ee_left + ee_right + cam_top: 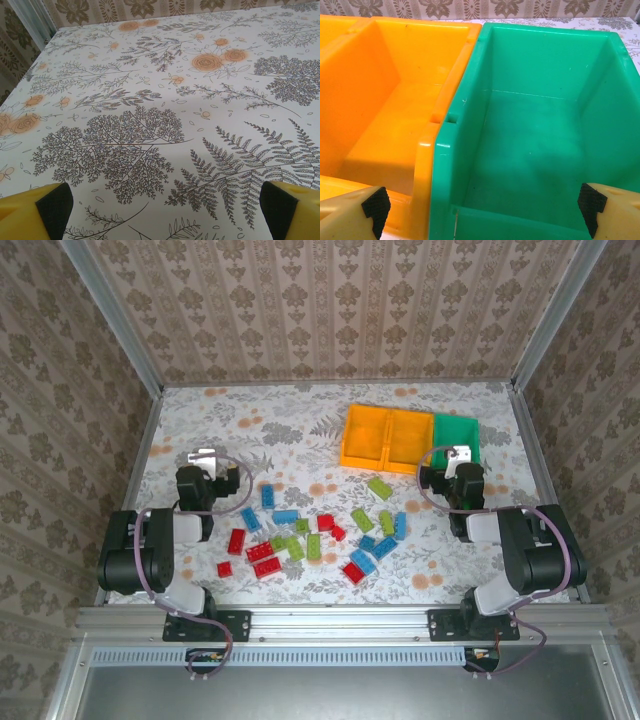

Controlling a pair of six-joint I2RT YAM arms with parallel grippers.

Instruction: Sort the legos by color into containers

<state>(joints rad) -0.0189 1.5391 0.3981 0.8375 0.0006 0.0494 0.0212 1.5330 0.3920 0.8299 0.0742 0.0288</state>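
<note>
The legos (310, 535) lie scattered on the bench (250, 420), in front of and to the left of the green bin (456, 428). That bin stands touching the nearer of two orange bins (366, 435). The right tool (484, 207) hangs over the green bin's near wall, its fingers apart. The left tool (165, 210), well left of that bin, is also spread wide above the bench.

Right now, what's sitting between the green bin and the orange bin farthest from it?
The second orange bin, lined up side by side with the green bin and the far orange bin; the top view shows the row.
</note>
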